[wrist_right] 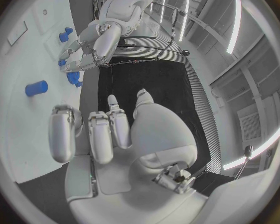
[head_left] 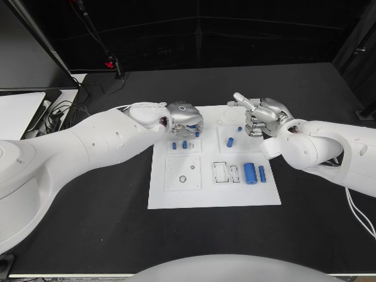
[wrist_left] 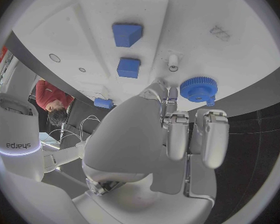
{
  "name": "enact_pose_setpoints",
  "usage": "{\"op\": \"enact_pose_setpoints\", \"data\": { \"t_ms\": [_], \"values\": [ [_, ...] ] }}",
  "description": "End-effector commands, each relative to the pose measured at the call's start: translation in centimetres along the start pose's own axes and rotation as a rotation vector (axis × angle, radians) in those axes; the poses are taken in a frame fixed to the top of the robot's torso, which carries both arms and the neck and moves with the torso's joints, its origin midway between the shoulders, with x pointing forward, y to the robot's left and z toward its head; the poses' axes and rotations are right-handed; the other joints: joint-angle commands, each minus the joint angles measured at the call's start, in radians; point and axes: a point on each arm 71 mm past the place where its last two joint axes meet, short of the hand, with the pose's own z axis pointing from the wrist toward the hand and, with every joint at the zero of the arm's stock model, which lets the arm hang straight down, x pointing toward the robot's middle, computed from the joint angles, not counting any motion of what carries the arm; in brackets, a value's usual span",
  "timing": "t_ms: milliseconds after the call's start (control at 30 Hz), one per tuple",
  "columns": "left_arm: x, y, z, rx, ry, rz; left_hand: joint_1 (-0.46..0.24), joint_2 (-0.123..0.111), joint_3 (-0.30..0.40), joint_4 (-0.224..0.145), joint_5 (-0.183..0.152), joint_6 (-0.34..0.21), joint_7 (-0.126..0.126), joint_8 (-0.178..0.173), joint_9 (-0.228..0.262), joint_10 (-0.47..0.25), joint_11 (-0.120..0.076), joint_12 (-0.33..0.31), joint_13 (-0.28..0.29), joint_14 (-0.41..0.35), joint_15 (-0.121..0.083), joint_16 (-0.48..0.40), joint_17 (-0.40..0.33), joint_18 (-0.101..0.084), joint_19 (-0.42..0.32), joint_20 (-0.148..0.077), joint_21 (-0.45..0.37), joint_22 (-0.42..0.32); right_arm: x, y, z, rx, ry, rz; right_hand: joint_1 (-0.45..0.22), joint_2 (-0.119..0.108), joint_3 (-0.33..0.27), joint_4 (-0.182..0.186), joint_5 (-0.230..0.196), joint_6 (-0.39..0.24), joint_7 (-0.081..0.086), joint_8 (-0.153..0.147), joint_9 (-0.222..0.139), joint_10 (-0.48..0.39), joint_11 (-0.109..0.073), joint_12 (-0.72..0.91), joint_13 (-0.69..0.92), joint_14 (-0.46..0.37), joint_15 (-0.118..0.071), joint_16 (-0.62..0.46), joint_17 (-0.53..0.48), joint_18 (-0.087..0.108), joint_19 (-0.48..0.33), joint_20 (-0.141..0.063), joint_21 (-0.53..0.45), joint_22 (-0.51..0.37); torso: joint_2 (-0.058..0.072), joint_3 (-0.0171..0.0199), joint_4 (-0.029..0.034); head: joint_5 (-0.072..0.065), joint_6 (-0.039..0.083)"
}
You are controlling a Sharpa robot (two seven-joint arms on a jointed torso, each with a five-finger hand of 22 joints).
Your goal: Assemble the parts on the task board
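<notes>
The white task board [head_left: 213, 194] lies in the middle of the black table. My left hand [head_left: 184, 117] hovers over its far left corner with a blue gear [wrist_left: 199, 88] on the board by its fingertips; the gear [wrist_right: 72, 77] also appears under that hand [wrist_right: 93, 45] in the right wrist view. Two blue blocks [wrist_left: 127, 34] [wrist_left: 129, 67] stand on the board just on the near side of it. My right hand [head_left: 260, 117] is over the far right corner, fingers apart and holding nothing. A blue cylinder [head_left: 249, 173] and a thin blue pin [head_left: 262, 173] lie on the board's right side.
Small blue pieces [head_left: 184, 144] [head_left: 230, 141] stand in the board's middle, and empty recesses [head_left: 184, 176] mark its near left. A white table [head_left: 10, 111] and cables [head_left: 65, 108] are at the far left.
</notes>
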Motion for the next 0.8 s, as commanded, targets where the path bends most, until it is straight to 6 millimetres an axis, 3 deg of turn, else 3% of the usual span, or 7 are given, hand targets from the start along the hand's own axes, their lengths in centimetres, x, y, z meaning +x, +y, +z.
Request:
{"op": "enact_pose_setpoints", "data": {
  "t_ms": [33, 267, 800],
  "values": [
    [0.79, -0.41, 0.07, 0.013, 0.05, -0.006, -0.003, 0.009, 0.012, -0.002, 0.001, 0.028, -0.004, 0.006, 0.004, 0.025, -0.006, 0.004, 0.001, 0.105, -0.011, 0.001, 0.263, -0.007, 0.104, -0.009, 0.003, 0.263, 0.1, 0.12, 0.01, -0.007, 0.005, 0.003, -0.002, 0.011, -0.005, 0.0, -0.005, -0.005, 0.0, 0.004, -0.001, -0.006, 0.002, -0.004, 0.102, 0.097, 0.001, -0.003, 0.248, 0.006, -0.009, 0.002, -0.009, 0.205, 0.0, -0.0002, -0.0006, 0.0, -0.001],
    [0.75, -0.39, 0.03, 0.011, 0.034, -0.001, -0.001, 0.025, 0.035, -0.005, 0.006, 0.084, -0.01, 0.023, 0.015, 0.085, -0.015, 0.003, 0.001, 0.105, -0.02, 0.001, 0.263, -0.007, 0.104, -0.016, 0.003, 0.263, 0.06, 0.11, 0.02, -0.005, 0.004, 0.002, -0.002, 0.011, -0.005, 0.0, -0.004, -0.005, 0.0, 0.004, -0.001, -0.006, 0.003, -0.004, 0.101, 0.094, 0.001, -0.005, 0.244, 0.007, -0.013, 0.002, -0.013, 0.203, 0.0, 0.0001, 0.0007, -0.001, -0.002],
    [-0.05, -0.29, -0.53, 0.035, -0.085, 0.048, -0.021, 0.025, 0.041, -0.001, 0.016, 0.09, -0.006, 0.015, 0.016, 0.097, -0.01, -0.019, 0.0, 0.105, -0.02, 0.001, 0.263, -0.007, 0.104, -0.02, 0.003, 0.263, -0.26, 0.02, -0.05, 0.004, -0.002, 0.001, 0.001, 0.013, -0.005, -0.001, -0.002, -0.007, 0.0, 0.004, -0.001, -0.011, 0.003, -0.008, 0.097, 0.086, 0.002, -0.009, 0.234, 0.012, -0.027, 0.003, -0.027, 0.198, 0.0, 0.0008, 0.0031, -0.002, 0.001]
  ]
}}
